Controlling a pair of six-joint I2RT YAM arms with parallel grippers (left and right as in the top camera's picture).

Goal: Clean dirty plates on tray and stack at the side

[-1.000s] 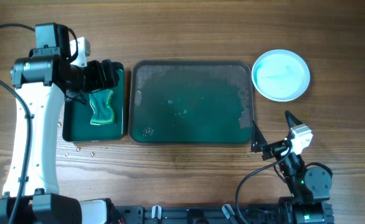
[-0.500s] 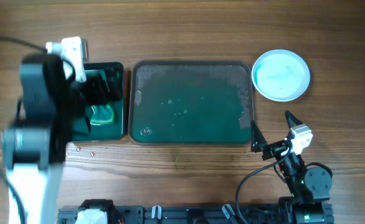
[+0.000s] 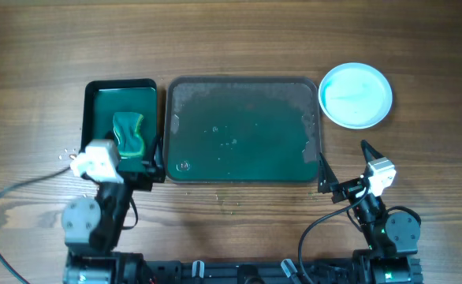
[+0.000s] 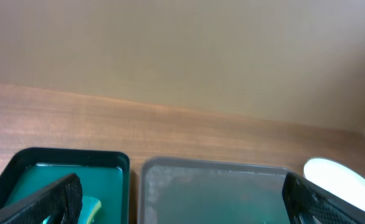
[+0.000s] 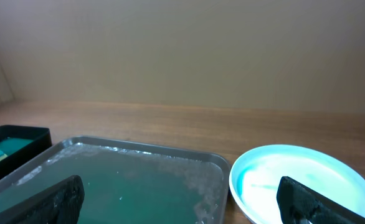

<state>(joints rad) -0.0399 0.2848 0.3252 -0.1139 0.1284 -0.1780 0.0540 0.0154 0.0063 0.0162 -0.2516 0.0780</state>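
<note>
The large dark green tray point(image 3: 243, 80) lies mid-table, wet and holding no plates; it also shows in the wrist views point(image 4: 170, 167) point(image 5: 139, 147). A pale blue plate point(image 3: 355, 95) with teal smears sits on the wood off the tray's far right corner point(image 5: 301, 177) point(image 4: 341, 180). I cannot tell whether more plates lie under it. My left gripper point(image 3: 127, 170) is open at the near end of the small tray, with nothing between its fingers point(image 4: 55, 198). My right gripper point(image 3: 346, 163) is open near the tray's near right corner, with its fingers point(image 5: 316, 200) empty.
A smaller black-rimmed green tray point(image 3: 93, 102) left of the large one holds a green wavy sponge point(image 3: 128, 134). Small water drops lie on the wood left of it. Both arm bases stand at the table's near edge.
My left arm has pulled back from over the small tray to the near edge, uncovering the sponge. The right arm, tray and plate have not moved.
</note>
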